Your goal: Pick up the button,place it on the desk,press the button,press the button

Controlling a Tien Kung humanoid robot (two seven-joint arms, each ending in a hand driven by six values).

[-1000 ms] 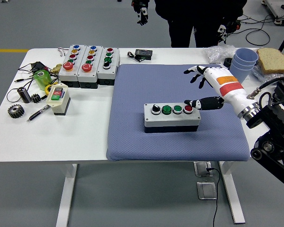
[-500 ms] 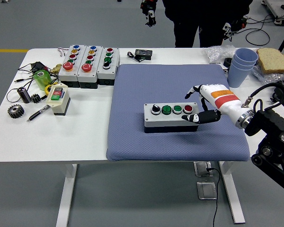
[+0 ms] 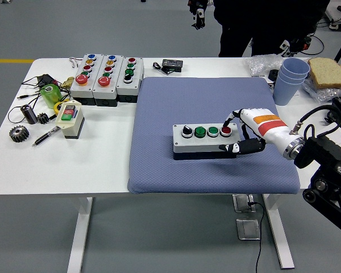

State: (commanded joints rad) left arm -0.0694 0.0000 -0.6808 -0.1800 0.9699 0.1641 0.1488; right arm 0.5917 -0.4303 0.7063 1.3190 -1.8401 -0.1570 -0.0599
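Since a second ago our right hand (image 3: pixel 238 133) has dropped from above the mat to the right end of the button box (image 3: pixel 206 140). Left to right: gears, a pen and a small switch box (image 3: pixel 69 119) on the white table (image 3: pixel 57 165); three button panels (image 3: pixel 106 77) at the back; the blue mat (image 3: pixel 210 170) with the button box lying flat at its middle. Our right hand is at the box's right end, one finger over the top by the red button (image 3: pixel 225 131), thumb against the front side. Further right, stacked blue cups (image 3: pixel 288 79) and bread. A person in black stands behind; the floor is grey.
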